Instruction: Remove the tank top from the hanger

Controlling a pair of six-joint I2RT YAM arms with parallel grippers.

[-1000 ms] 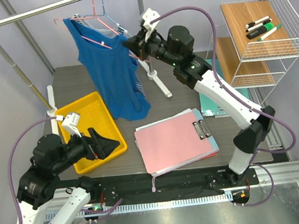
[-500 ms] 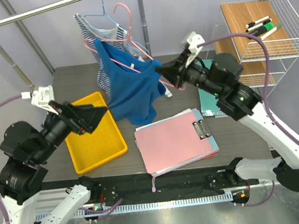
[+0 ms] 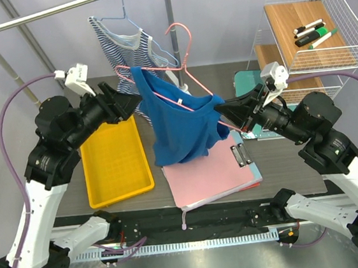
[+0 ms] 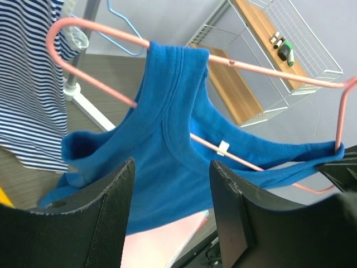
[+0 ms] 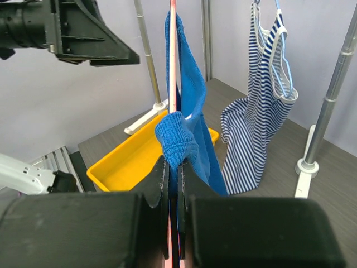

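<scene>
We had our right hand (image 3: 220,108) clamped on the hanger (image 4: 279,72) and strap, left hand (image 3: 135,100) spread open, tank top (image 3: 185,130) not yet off.

The blue tank top (image 3: 185,130) hides part of the pink hanger (image 4: 290,73) and a corner of the clipboard (image 3: 212,172); the striped top (image 4: 28,84) beside it is cropped
</scene>
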